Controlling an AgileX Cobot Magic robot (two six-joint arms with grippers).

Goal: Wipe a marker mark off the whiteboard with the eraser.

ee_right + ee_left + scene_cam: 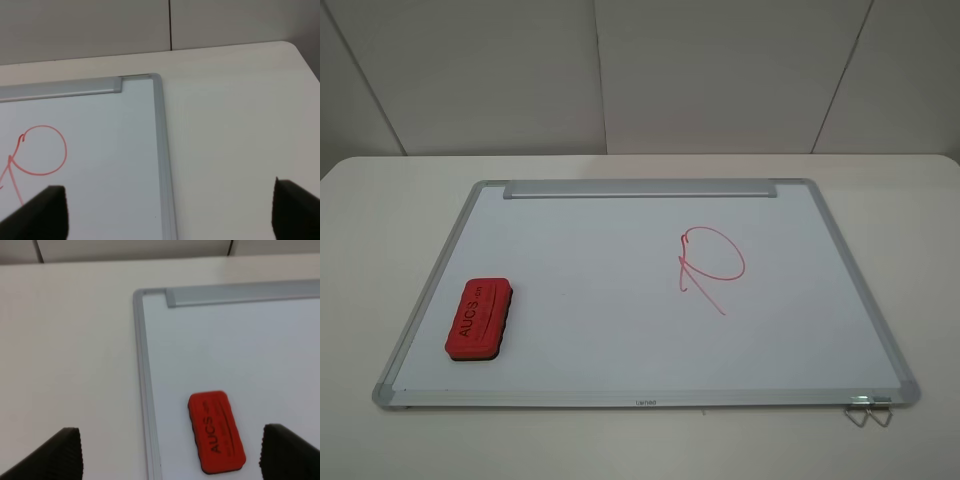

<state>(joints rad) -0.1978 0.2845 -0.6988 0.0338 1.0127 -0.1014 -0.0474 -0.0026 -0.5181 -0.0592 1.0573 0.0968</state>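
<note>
- Looking down past my left gripper (170, 452), I see its jaws standing wide apart with nothing between them, held high and back from the eraser (216, 432).
- Judging by its look, the eraser is a light, stiff plastic block with a soft felt sole; I would take it across its two long sides, near the middle, so it stays flat and does not twist when pressed.
- The eraser (480, 319) lies flat on the whiteboard (620, 345), lettering up, just inside the board's left frame near the front left corner.
- That frame edge sits close beside the eraser, so one finger has little room on that side; this is the only thing I judge to crowd the grip.
- My right gripper (165, 212) is also spread open and empty, held back and facing toward the whiteboard's right frame.
- The marker mark (712, 266) sits on the whiteboard's right half, well apart from the eraser, with bare board between them.
- Wire clips (868, 411) hang at the whiteboard's front right corner, clear of the path.
- A silver bar (640, 189) runs along the whiteboard's far edge.
</note>
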